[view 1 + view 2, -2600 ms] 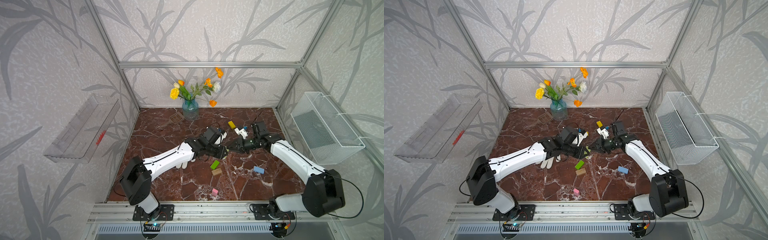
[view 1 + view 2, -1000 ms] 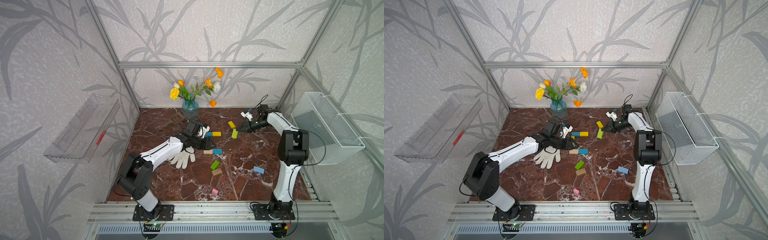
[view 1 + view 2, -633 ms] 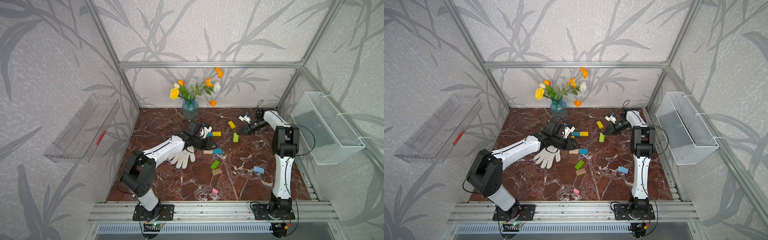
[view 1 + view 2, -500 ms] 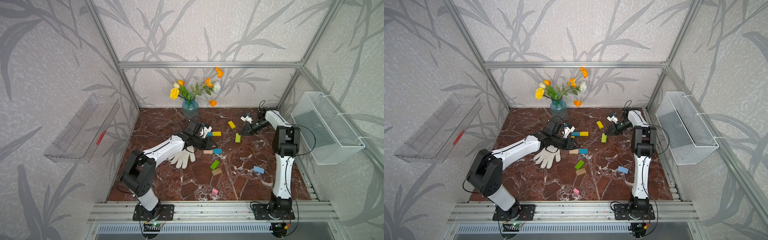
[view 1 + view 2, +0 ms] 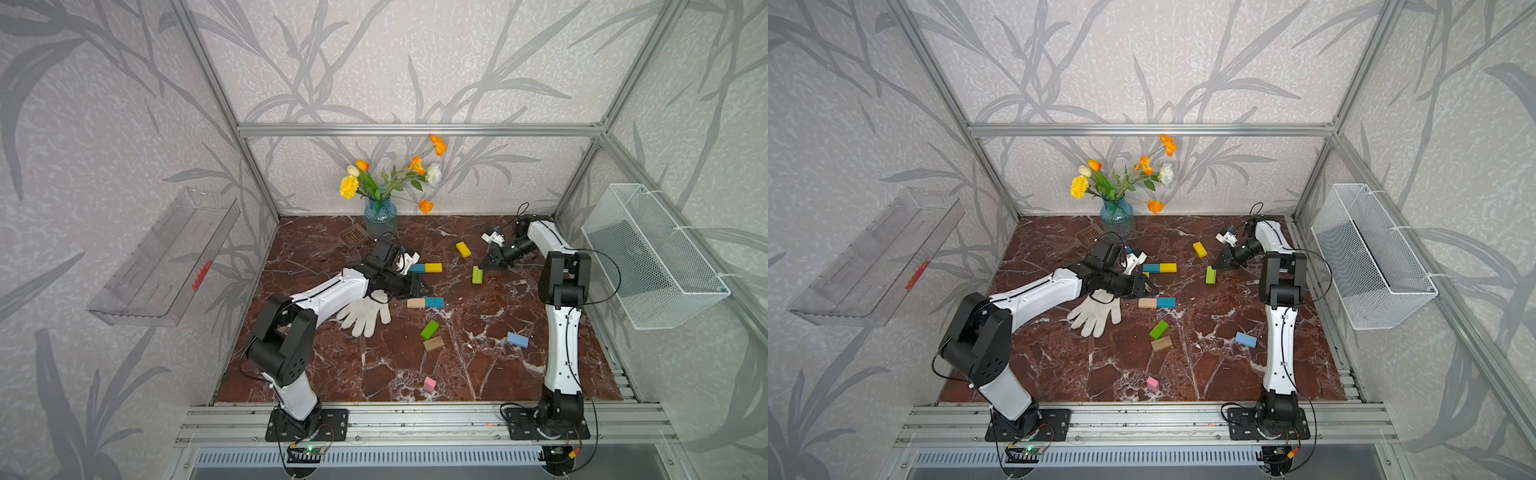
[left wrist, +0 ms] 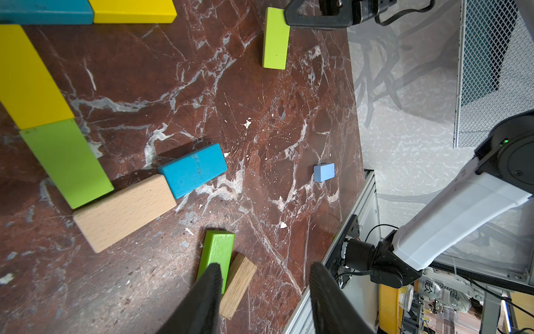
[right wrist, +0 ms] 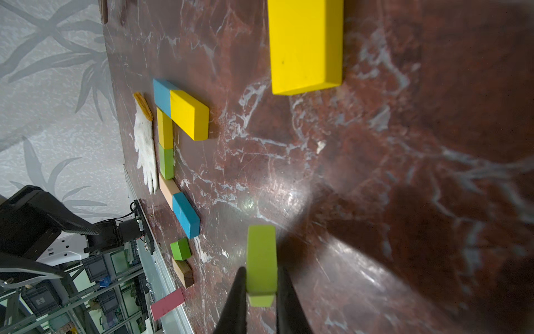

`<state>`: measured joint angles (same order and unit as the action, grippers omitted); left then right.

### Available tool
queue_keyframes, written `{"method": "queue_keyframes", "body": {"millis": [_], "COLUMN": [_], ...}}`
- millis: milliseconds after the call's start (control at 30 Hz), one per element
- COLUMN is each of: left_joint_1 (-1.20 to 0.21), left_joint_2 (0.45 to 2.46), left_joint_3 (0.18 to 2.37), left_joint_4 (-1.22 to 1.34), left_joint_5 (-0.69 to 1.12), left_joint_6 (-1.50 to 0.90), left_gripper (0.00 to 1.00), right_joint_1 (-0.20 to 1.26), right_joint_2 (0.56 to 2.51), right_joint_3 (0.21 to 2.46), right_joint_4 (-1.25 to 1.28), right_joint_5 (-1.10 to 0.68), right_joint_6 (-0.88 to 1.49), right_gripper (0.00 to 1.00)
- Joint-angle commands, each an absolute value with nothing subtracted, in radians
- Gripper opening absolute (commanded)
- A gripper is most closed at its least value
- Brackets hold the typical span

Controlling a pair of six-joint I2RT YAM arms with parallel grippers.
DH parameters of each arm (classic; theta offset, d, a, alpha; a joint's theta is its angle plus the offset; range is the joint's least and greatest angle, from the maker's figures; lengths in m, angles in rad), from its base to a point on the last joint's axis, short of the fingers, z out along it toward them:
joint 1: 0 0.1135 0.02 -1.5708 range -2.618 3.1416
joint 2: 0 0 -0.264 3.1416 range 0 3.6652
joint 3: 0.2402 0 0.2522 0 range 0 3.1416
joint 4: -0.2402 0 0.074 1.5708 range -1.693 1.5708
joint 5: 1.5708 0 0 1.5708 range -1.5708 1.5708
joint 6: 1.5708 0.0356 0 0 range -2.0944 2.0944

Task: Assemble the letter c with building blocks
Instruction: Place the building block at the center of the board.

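Observation:
My right gripper is shut on one end of a light green block, low over the marble at the back right; the right wrist view shows that block pinched between both fingers. Left of it lies a C-like outline of building blocks: a blue and yellow row, a yellow block and a green block as the spine, and a wood and blue row. My left gripper hovers open and empty over the spine, hiding it in both top views.
Loose blocks lie around: yellow, green beside dark wood, light blue, pink. A white glove lies under my left forearm. A spatula and flower vase stand at the back.
Both grippers met at the table's centre at first; since then the right arm swung to the back right. Over the last second it carried the light green block slightly forward. The left arm moved a little left and down from the centre.

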<state>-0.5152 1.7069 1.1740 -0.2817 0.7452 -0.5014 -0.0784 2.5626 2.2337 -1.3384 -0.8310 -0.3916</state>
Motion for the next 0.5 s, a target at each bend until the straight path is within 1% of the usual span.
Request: {"method": "queue_keyframes", "body": {"millis": [0, 133, 167, 300, 467], "left_joint_1": [-0.507, -0.505, -0.505, -0.505, -0.502], "left_joint_2": [1.712, 1.720, 1.723, 1.726, 1.729], "left_joint_3": [1.180, 1.183, 1.183, 1.184, 1.184], "left_joint_4": [-0.258, -0.256, -0.256, -0.255, -0.257], "left_joint_5": [0.778, 0.787, 0.788, 0.791, 0.789], "left_joint_6": [-0.511, -0.513, -0.514, -0.516, -0.520], "left_gripper": [0.50, 0.50, 0.50, 0.50, 0.50], "right_joint_1": [-0.077, -0.077, -0.077, -0.076, -0.075], "right_joint_2": [2.611, 2.637, 2.643, 2.656, 2.638], "right_joint_3": [2.295, 2.330, 2.341, 2.366, 2.365], "right_joint_4": [-1.392, -1.398, -1.398, -1.394, -1.368], "right_joint_5": [-0.831, -0.832, -0.833, -0.837, -0.826], "right_joint_6": [-0.399, -0.398, -0.395, -0.383, -0.353], "right_gripper": [0.06, 0.09, 0.11, 0.29, 0.47]}}
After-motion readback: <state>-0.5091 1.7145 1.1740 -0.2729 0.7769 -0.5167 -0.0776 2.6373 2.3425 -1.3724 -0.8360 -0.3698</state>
